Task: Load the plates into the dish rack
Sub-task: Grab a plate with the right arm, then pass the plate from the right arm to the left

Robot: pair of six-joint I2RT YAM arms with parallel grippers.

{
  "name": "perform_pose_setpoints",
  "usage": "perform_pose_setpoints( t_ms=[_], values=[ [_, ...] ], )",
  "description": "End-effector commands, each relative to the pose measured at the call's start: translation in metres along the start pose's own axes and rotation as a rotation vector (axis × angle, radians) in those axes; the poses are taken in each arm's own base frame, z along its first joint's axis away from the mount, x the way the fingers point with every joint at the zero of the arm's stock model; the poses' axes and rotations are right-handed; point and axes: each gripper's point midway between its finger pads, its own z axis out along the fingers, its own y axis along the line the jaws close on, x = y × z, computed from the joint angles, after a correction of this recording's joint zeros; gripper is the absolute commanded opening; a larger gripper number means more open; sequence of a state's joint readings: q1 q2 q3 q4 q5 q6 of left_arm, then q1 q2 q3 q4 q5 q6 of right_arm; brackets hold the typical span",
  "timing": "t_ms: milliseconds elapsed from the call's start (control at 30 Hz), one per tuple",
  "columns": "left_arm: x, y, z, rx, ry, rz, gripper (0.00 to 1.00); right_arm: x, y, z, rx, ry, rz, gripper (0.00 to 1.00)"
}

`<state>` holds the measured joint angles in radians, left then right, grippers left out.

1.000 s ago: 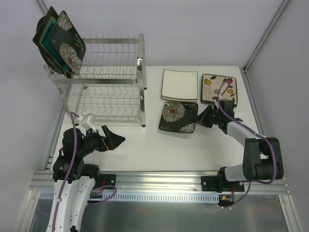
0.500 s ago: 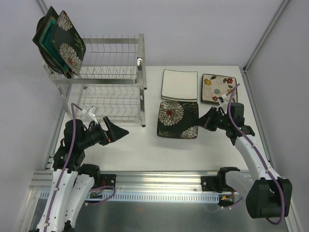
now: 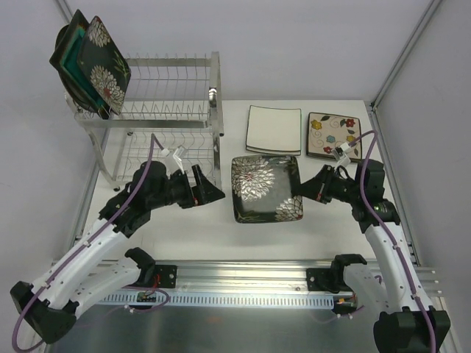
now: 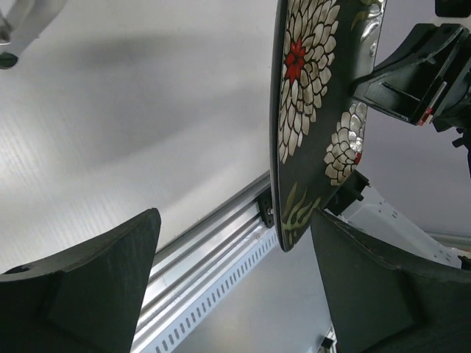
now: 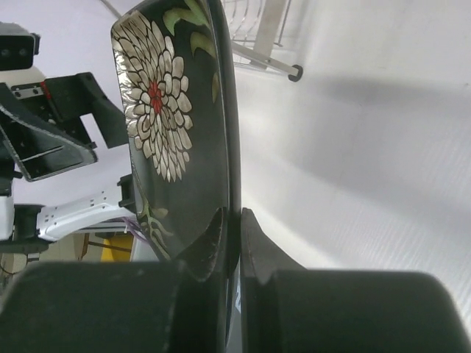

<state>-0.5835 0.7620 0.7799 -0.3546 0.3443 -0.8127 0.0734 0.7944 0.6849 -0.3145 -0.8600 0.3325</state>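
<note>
My right fingers pinch the chrysanthemum plate; left fingers wide open, empty. Dish rack part-loaded; white plate, floral plate wait on counter.

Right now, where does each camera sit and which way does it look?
Top external: above and behind, looking down on the table and dish rack; left arm and right arm show.
Left wrist: on the left arm, facing the black plate past its open left hand.
Right wrist: on the right arm, looking along the right hand pinching the plate's rim.
Shared: the plate; each wrist view shows the other hand.
</note>
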Motion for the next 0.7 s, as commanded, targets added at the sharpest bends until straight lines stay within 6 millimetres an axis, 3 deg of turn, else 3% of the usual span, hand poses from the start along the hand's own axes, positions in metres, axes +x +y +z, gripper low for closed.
perform_pose_setpoints(
  t_ms=[0,200,333,667],
  values=[
    [-0.032,-0.032,0.008,0.035,-0.141,0.012,0.8,-0.012,0.055,-0.017,-0.172,-0.015,-0.117,0.01],
    [-0.023,-0.048,0.034,0.019,-0.121,0.023,0.7,-0.012,0.065,-0.022,-0.204,-0.021,-0.146,0.01],
    [-0.027,-0.051,0.04,0.017,-0.152,0.012,0.61,-0.01,0.071,-0.026,-0.224,-0.013,-0.165,0.01],
    [-0.035,-0.064,0.048,0.049,-0.156,0.038,0.56,-0.005,0.079,-0.028,-0.26,0.008,-0.201,0.01]
  ],
)
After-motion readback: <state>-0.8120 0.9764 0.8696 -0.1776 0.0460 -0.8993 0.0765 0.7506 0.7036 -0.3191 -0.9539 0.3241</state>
